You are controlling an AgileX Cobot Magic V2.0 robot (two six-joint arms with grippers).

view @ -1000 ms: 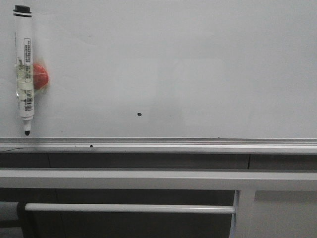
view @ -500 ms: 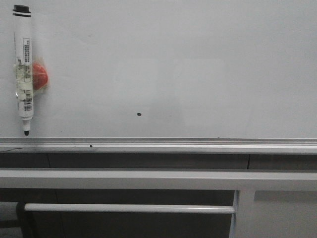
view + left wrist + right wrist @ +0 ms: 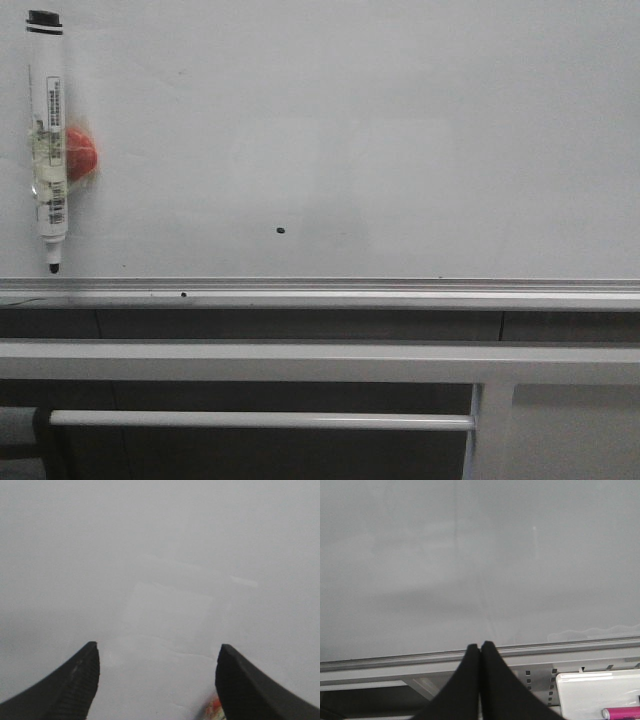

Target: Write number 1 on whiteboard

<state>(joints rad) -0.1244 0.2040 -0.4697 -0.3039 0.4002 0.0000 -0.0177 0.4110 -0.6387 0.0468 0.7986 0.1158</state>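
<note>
The whiteboard [image 3: 400,130] carries no stroke, only a small black dot [image 3: 279,230] and a marker [image 3: 47,140] hanging upright at a red magnet [image 3: 82,155] at its left edge, while the left gripper [image 3: 157,680] gapes wide and empty and the right gripper [image 3: 480,652] is closed on nothing.

Whiteboard [image 3: 400,130] open right of marker [image 3: 48,140]
</note>
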